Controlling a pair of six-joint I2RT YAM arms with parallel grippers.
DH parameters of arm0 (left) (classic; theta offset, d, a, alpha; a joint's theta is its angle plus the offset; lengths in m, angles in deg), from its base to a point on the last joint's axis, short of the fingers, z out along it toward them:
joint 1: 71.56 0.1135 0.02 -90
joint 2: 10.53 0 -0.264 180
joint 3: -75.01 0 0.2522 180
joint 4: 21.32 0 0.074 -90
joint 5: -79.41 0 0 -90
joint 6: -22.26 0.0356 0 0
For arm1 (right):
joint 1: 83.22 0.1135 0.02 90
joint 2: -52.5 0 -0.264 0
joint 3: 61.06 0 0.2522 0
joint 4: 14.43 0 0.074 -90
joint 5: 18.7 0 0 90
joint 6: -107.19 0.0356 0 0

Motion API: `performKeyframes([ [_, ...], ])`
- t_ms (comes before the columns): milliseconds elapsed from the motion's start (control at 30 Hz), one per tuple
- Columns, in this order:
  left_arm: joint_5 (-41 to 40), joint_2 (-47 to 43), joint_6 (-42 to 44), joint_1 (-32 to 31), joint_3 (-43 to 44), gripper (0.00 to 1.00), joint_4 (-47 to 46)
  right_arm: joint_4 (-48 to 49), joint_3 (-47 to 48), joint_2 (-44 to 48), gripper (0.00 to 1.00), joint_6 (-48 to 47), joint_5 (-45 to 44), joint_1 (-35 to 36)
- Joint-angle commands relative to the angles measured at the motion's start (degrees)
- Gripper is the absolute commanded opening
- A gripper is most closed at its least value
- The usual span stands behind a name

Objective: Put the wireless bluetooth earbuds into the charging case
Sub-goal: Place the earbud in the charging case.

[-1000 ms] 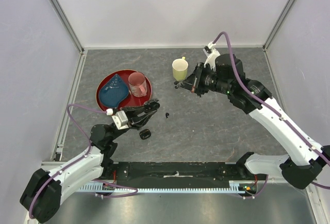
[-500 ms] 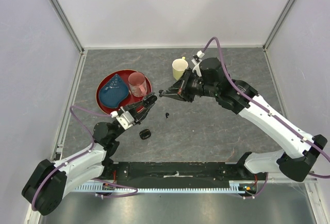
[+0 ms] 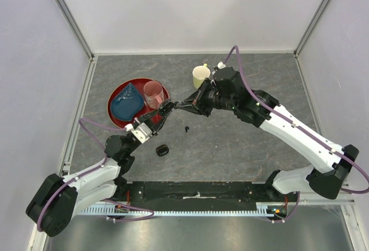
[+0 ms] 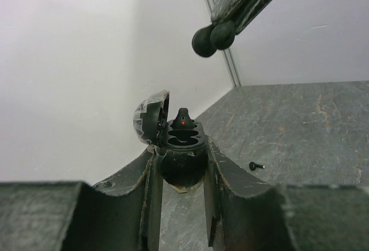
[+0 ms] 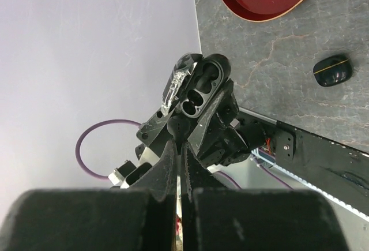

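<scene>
My left gripper (image 3: 166,108) is shut on the black charging case (image 4: 181,147) and holds it above the table, lid flipped open to the left. One socket holds a dark piece with a red light; the sockets nearer me look empty. My right gripper (image 3: 181,105) is shut on a small black earbud (image 4: 212,37) and hangs just above and to the right of the open case. In the right wrist view the case (image 5: 199,86) lies just beyond the fingertips (image 5: 173,153). A loose earbud (image 3: 187,128) lies on the table and also shows in the left wrist view (image 4: 256,165).
A closed glossy black pod (image 3: 162,150) lies near the front. A red plate (image 3: 115,114) at left holds a blue dish (image 3: 128,101) and a pink cup (image 3: 153,93). A yellow mug (image 3: 200,77) stands behind the right gripper.
My right gripper has moved left from beside the mug to just above the case. My left gripper has risen and reached farther toward it.
</scene>
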State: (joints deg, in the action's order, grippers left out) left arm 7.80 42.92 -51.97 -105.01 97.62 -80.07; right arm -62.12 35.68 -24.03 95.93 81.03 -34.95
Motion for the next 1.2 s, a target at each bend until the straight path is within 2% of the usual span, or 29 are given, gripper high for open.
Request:
performKeyframes([
  [0,-1.2,0.3,3.5,0.0,2.5,0.02,-4.2,2.7,1.3,-1.1,0.00,3.4,-0.5,0.7],
  [333,-0.6,1.0,3.7,-0.1,2.8,0.02,-4.2,6.8,-0.6,-3.4,0.00,6.2,-0.5,1.5],
  [1167,-0.9,0.9,4.1,-0.1,3.3,0.02,-3.3,6.7,-2.9,-3.7,0.00,8.4,-3.1,3.4],
])
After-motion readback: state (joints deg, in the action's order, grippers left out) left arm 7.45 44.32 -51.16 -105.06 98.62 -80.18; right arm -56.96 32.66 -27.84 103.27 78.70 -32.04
